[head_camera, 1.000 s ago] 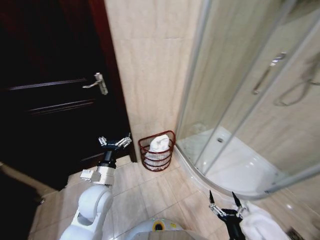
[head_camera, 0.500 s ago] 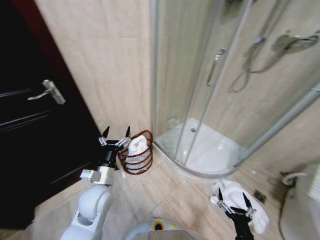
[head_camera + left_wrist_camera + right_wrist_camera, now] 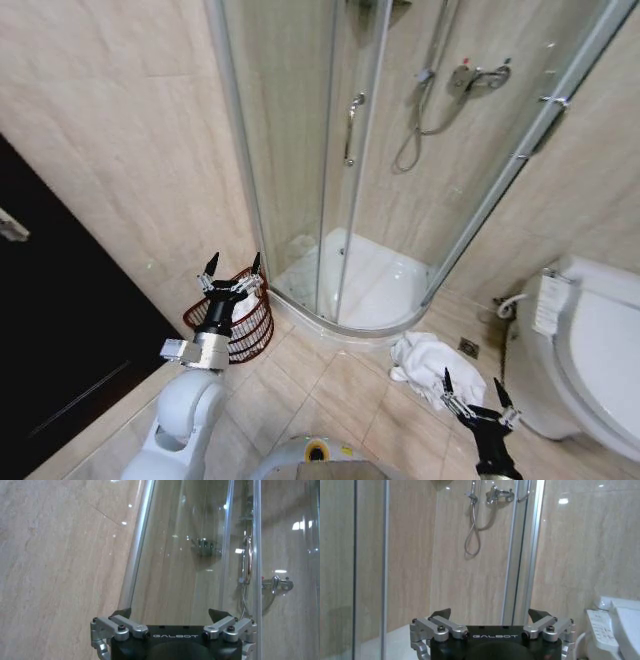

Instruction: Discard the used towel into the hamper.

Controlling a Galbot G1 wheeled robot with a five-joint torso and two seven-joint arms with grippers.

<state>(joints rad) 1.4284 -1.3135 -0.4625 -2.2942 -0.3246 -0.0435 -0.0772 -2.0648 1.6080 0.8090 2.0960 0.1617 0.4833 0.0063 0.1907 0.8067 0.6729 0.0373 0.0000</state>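
Bathroom floor [image 3: 330, 385]; each end effector housing reads GALBOT.

The robot's left arm [image 3: 185, 410] is smooth, round and white, with a black wrist. Each pincer has silver metal links with small dark screws, pointy black tips, and a black body with "GALBOT" in white letters.
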